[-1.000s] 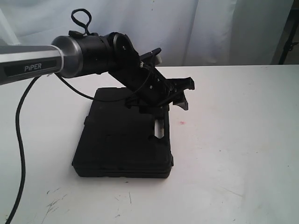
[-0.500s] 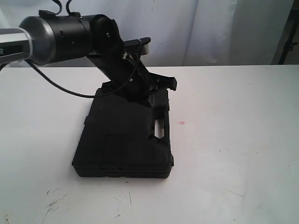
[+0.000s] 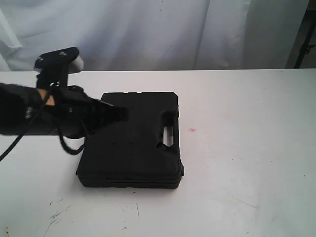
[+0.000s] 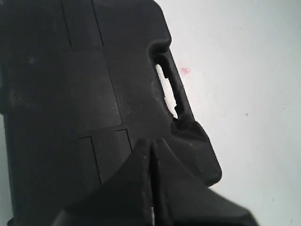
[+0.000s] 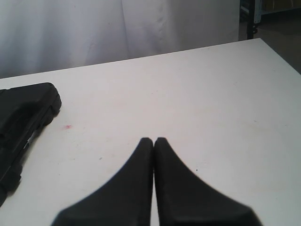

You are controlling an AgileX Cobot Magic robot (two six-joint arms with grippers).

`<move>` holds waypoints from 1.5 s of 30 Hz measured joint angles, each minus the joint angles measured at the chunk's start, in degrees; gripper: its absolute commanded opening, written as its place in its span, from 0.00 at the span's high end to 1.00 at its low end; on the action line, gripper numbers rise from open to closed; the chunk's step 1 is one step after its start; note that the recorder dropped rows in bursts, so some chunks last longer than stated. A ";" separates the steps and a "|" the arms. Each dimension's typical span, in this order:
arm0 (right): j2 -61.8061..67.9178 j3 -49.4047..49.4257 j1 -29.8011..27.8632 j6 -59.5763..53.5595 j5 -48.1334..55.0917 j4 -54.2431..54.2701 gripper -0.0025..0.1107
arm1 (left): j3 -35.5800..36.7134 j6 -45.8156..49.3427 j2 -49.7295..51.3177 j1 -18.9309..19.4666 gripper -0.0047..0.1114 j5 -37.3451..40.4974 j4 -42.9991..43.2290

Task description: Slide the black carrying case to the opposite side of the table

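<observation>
black carrying case (image 3: 133, 143) lies flat on the white desk (image 3: 247, 163), left of middle in the exterior view, handle slot (image 3: 169, 134) facing a small pink spot (image 3: 192, 130) nearby. left jaws pressed together, tips over the case lid, contact unclear. right jaws also together, above the desk surface, case off to one side

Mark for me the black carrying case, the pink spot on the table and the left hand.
black carrying case (image 3: 133, 148): exterior view, middle of its lid.
pink spot (image 3: 192, 130): exterior view, centre of the mark, off the case's handle side.
left hand (image 4: 150, 145): left wrist view, where its closed fingertips meet.
</observation>
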 measured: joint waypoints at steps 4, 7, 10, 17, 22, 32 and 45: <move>0.00 0.00 0.00 0.00 0.00 0.00 0.98 | 11.81 0.00 -12.89 0.00 0.96 -9.99 0.00; 0.00 0.00 0.00 0.00 0.00 0.00 0.98 | 15.81 0.00 -20.65 0.00 0.96 -11.36 0.30; 0.00 0.00 0.00 0.00 0.00 0.00 0.98 | 18.30 0.00 -28.52 0.00 0.96 -11.13 4.77; 0.00 0.00 0.00 0.00 0.00 0.00 0.98 | 18.56 0.64 -41.98 0.00 0.96 -10.57 14.60; 0.00 0.00 0.00 0.00 0.00 0.00 0.98 | 18.56 0.90 -48.35 0.00 0.96 -10.57 15.18; 0.00 0.00 0.00 0.00 0.00 0.00 0.98 | 21.01 1.08 -56.34 2.66 0.96 -9.42 20.52; 0.00 0.00 0.00 0.00 0.00 0.00 0.98 | 36.88 1.19 -66.44 21.26 0.96 -8.57 16.78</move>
